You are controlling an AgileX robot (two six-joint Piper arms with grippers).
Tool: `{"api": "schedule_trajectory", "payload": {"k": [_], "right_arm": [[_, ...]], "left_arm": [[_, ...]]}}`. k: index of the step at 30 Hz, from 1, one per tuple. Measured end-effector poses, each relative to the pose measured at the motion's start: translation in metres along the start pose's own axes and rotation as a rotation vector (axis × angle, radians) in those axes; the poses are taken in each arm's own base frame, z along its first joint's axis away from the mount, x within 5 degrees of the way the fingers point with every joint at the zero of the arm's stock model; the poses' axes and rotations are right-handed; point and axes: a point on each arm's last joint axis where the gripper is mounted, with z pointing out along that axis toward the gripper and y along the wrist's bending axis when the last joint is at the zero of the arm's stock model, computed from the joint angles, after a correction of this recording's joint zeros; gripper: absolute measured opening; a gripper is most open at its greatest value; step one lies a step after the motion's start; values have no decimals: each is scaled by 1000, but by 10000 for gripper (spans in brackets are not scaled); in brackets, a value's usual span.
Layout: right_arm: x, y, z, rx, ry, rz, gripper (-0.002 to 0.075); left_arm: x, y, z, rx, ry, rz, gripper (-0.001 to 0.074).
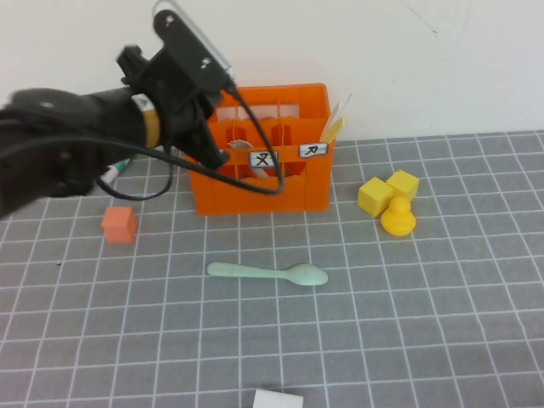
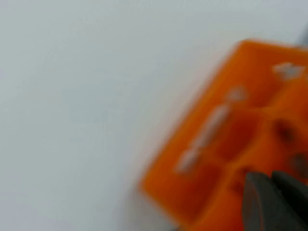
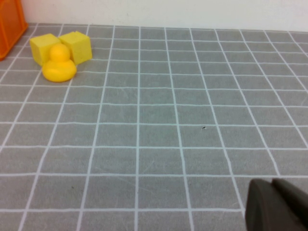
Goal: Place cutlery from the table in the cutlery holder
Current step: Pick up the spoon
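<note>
The orange cutlery holder (image 1: 280, 183) stands at the back of the table (image 1: 425, 323), with pale sticks in its right compartment. My left gripper (image 1: 211, 146) is over the holder's left compartment; in the left wrist view (image 2: 276, 202) its fingers are together above the blurred holder (image 2: 226, 144), with nothing showing between them. A small grey piece (image 1: 237, 146), possibly the fork, shows inside the holder by the gripper tip. The mint-green spoon (image 1: 268, 273) lies on the table in front of the holder. The pink spoon is not in view. My right gripper (image 3: 279, 207) is shut and well above bare table.
A small orange cube (image 1: 119, 223) sits left of the holder. Two yellow cubes (image 1: 387, 189) and a yellow duck (image 1: 398, 217) sit to its right, also in the right wrist view (image 3: 58, 62). A white object (image 1: 278, 398) lies at the front edge. A marker (image 1: 117, 170) lies under my left arm.
</note>
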Motion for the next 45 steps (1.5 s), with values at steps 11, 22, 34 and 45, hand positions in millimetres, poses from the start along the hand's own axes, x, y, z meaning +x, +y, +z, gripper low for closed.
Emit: {"api": "schedule_trajectory", "payload": {"k": [11,22,34,45], "right_arm": [[0,0,0,0,0,0,-3],[0,0,0,0,0,0,-3],[0,0,0,0,0,0,-3],[0,0,0,0,0,0,-3]], "left_arm": [[17,-30,-12,11,541,151,1],[-13,-61,-28,635,515,222,0],[21,-84,40,773,663,180,89],[62,-104,74,912,650,430,418]]}}
